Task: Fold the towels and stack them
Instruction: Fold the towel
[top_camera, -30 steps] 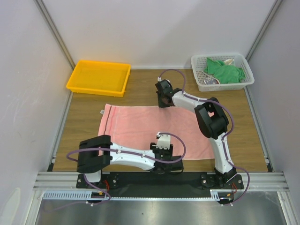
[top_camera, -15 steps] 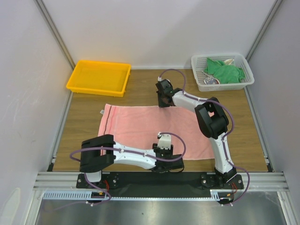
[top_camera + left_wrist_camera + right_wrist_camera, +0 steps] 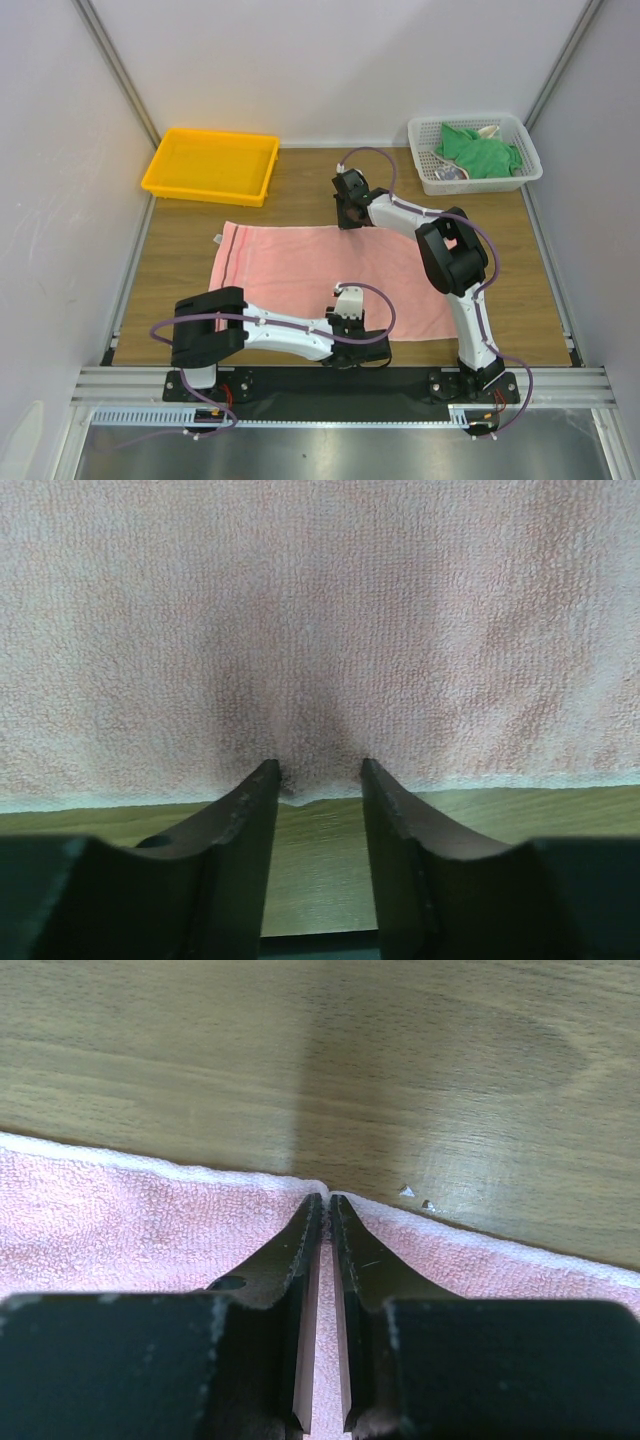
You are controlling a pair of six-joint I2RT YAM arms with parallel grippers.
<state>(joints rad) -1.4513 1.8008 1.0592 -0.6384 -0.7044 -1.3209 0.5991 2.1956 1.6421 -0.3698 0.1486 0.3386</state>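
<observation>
The salmon-pink towel (image 3: 290,270) lies spread flat across the middle of the table. My left gripper (image 3: 352,335) is at its near edge. In the left wrist view the left gripper (image 3: 320,772) has its jaws apart, tips pressed on the towel (image 3: 320,610) hem, which puckers slightly between them. My right gripper (image 3: 352,222) is at the far edge. In the right wrist view the right gripper (image 3: 326,1200) is shut on a pinched ridge of the towel (image 3: 120,1220) hem. The green towel (image 3: 482,152) lies crumpled in the basket beside a bit of pale patterned cloth (image 3: 450,172).
A white mesh basket (image 3: 425,130) stands at the back right and a yellow tray (image 3: 160,182) at the back left. Bare wood runs around the towel, with white walls on three sides. Two small white specks (image 3: 415,1196) lie on the wood beyond the right fingertips.
The left jaws have drawn closer together at the towel's near hem, and the left arm has shifted slightly. The right arm has stayed in place on the far hem.
</observation>
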